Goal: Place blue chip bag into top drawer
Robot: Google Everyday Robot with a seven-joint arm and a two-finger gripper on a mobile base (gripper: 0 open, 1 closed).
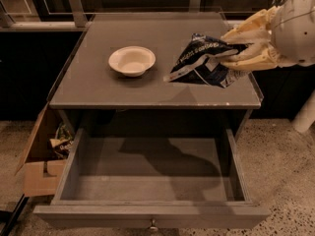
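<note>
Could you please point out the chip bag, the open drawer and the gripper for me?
chip bag (197,58): camera view, its crumpled printed front.
drawer (147,181): camera view, its bare floor.
gripper (225,48): camera view, upper right, between fingers (251,26) clamping the bag.
</note>
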